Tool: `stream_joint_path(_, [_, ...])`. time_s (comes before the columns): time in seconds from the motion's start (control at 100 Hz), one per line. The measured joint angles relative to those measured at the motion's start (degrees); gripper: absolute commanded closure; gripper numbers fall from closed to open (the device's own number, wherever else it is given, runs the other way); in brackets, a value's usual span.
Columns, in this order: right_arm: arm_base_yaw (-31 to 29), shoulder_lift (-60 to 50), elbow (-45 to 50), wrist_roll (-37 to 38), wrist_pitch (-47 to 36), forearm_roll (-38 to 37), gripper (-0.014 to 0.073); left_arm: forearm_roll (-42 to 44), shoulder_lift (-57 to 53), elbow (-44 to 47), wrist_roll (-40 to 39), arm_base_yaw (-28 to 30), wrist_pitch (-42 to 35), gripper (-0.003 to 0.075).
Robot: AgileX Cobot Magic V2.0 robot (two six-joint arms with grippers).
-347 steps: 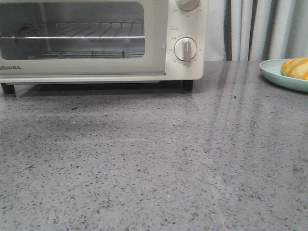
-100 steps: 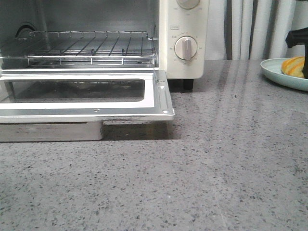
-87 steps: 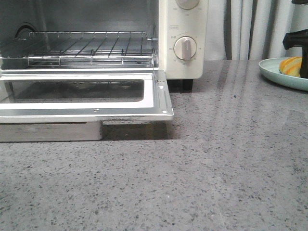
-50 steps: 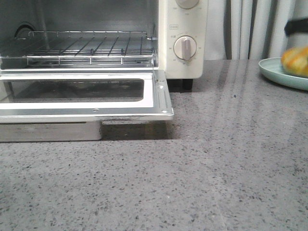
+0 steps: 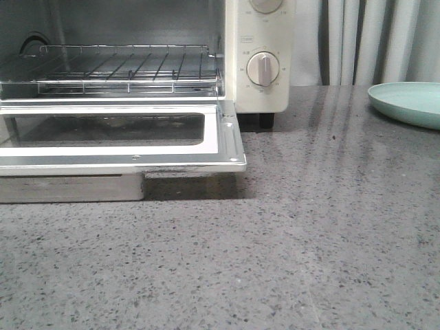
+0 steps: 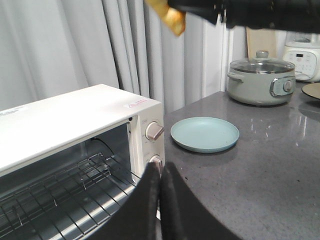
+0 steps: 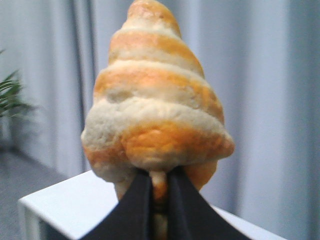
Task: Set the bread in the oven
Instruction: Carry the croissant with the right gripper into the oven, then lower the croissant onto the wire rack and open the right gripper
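Observation:
The cream-white oven [image 5: 260, 62] stands at the back left with its glass door [image 5: 117, 141] dropped open and its wire rack [image 5: 117, 69] bare. My right gripper [image 7: 159, 186] is shut on the bread [image 7: 155, 110], a golden-orange striped roll held high in the air; in the left wrist view the bread [image 6: 167, 14] shows at the top with the right arm [image 6: 260, 12]. Neither shows in the front view. My left gripper [image 6: 160, 172] is shut and empty, hovering by the oven's [image 6: 75, 125] right front corner.
An empty pale-green plate [image 5: 409, 103] sits at the back right, also in the left wrist view [image 6: 204, 134]. A lidded grey-green pot [image 6: 260, 80] and a white appliance [image 6: 302, 50] stand farther right. Grey curtains hang behind.
The oven door went from closed to open. The right gripper closed on the bread on the plate and lifted it up out of the front view, leaving the plate empty.

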Motion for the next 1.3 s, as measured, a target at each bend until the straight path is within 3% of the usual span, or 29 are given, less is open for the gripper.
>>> stream_joint_path(0.1, [6.9,4.4,-0.4,0.0,2.7,-4.1,0.0662,-0.1,0.0,0.0,0.0,0.0,-0.7,0.0741])
stream_joint_path(0.26, [10.1,12.9,-0.4,0.0,7.6,-5.3,0.0662,-0.4,0.0,0.0,0.0,0.0,-0.8,0.0741])
stream_joint_path(0.63, [7.7,25.8,-0.4,-0.1,10.8,-5.4,0.0662,-2.3,0.0,0.0,0.0,0.0,1.3,0.0741])
stream_joint_path(0.9, [4.4,28.4,-0.9,0.0,10.3,-5.4,0.0662,-3.1,0.0,0.0,0.0,0.0,1.4,0.0741])
stream_joint_path(1.3, [3.7,33.4,-9.9,0.1,12.7,-5.3,0.0662,-3.4,0.0,0.0,0.0,-0.3,1.5,0.0741])
